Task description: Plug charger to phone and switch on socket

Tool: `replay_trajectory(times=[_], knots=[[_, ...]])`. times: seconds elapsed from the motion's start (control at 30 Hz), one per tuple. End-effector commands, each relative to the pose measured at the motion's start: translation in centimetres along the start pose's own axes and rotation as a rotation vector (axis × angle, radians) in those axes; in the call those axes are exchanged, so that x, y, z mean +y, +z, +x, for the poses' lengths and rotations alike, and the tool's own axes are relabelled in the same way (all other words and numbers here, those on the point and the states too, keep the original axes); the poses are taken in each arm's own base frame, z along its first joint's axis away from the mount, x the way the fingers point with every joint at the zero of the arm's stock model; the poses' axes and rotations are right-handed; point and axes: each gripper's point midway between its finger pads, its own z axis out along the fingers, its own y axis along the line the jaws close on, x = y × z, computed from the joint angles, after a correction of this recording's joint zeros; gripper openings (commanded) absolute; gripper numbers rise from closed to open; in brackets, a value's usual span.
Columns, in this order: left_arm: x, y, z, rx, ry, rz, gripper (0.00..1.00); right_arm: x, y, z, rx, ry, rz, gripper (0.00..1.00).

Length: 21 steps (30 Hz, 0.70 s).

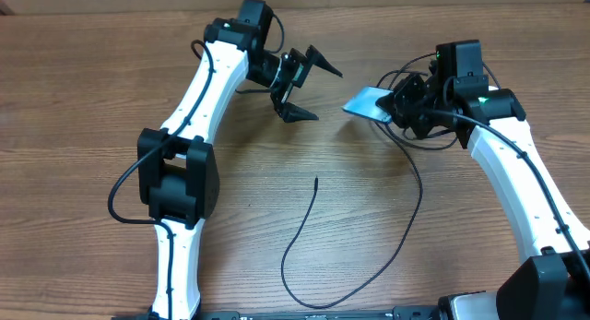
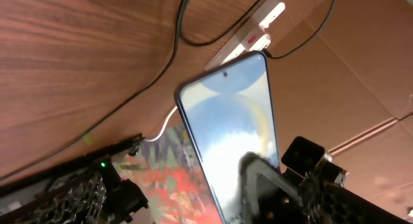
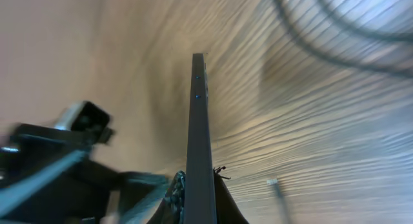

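Left wrist: slim phone [image 2: 229, 121], pale-blue lit screen

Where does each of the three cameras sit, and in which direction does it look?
Overhead: above the table, looking straight down; both arms show, left end effector open, right end effector shut on the phone.
Left wrist: on the left arm, facing the phone's lit screen, the socket behind it; its own fingers at the lower corners.
Right wrist: on the right arm, looking along the phone's thin edge toward the table; its own fingers at the bottom.
Shared: all three views show the phone.
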Motion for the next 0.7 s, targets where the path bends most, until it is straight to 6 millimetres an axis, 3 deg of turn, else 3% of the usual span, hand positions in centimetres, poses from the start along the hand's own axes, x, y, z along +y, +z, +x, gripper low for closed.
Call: replay_trajectory(times=[0.0, 0.13, 0.33, 0.67], knots=[[-0.8, -1.5, -0.5, -0.016, 0.073, 0.034, 1.0, 2.7, -0.7, 1.0, 0.079, 0.239, -0.106, 0.04], [-0.7, -2.8, -1.4, -0.036, 0.045, 0.053, 1.0, 3.5, -0.8, 1.1, 0.108, 0.438, -0.127, 0.04], [-1.4, -3.8, -2.6, -0.071, -0.004, 0.088, 1.0, 4.5, -0.9, 0.7, 0.112, 0.585, -0.163, 0.04], [-4.6, -2.7, -4.0, -0.153, -0.051, 0.155, 1.0, 7.2, -0.9, 0.4, 0.109, 0.677, -0.25, 0.04]])
